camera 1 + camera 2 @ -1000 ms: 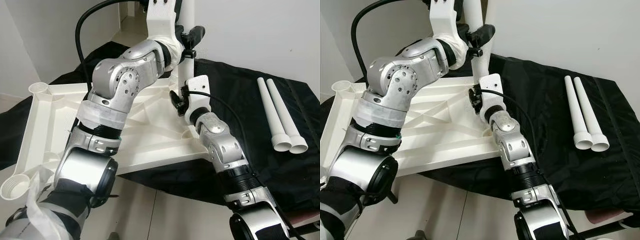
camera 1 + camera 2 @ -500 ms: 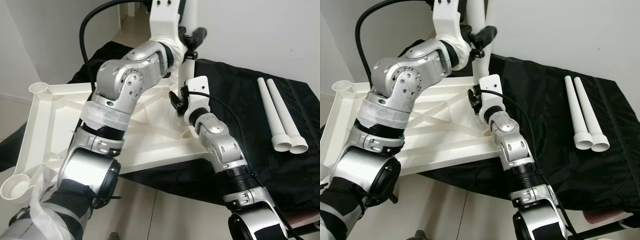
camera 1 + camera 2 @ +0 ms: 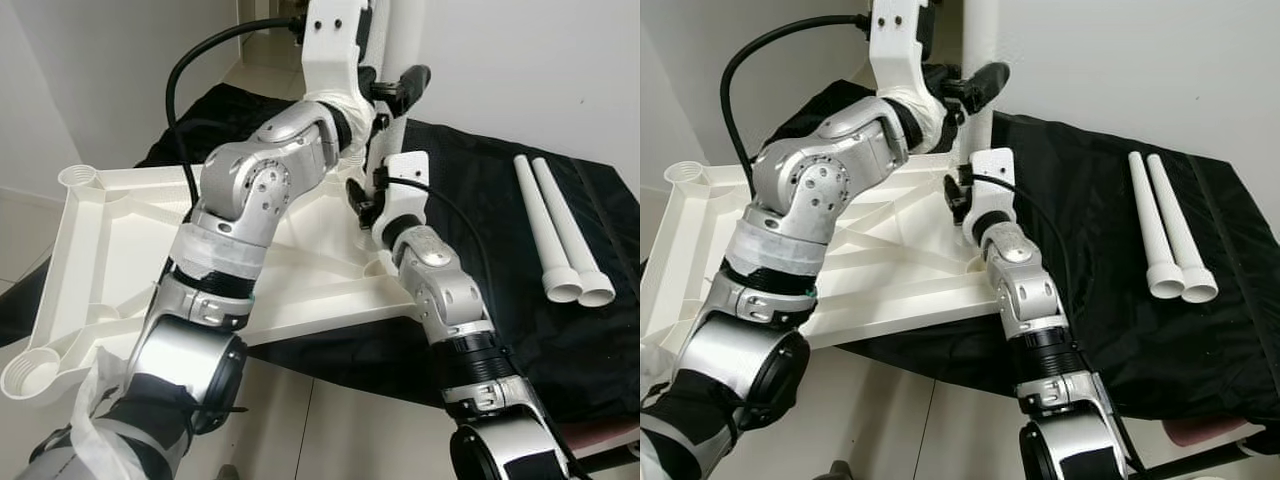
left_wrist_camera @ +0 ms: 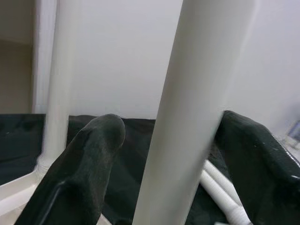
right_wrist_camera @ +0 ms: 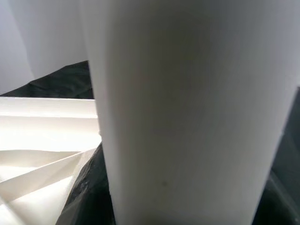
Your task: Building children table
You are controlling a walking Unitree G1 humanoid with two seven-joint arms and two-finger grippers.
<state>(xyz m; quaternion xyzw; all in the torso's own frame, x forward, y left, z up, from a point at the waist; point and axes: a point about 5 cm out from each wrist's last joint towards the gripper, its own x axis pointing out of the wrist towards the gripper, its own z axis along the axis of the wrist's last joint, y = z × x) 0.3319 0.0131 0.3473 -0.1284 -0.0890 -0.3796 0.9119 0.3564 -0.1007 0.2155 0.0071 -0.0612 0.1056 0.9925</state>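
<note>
Right end effector [image 3: 362, 200] is low against the upright white leg [image 3: 402, 40]; whether it is open or closed cannot be told, its wrist view being taken up by the leg at close range. Directly above it, the left end effector [image 4: 164, 154] has one black finger [image 4: 89, 164] on each side of the same leg, not gripping it. Beneath both lies the inverted white tabletop [image 3: 110, 260] on black cloth [image 3: 500, 210]. Well beyond, to the right, two loose legs [image 3: 560, 235] lie side by side.
</note>
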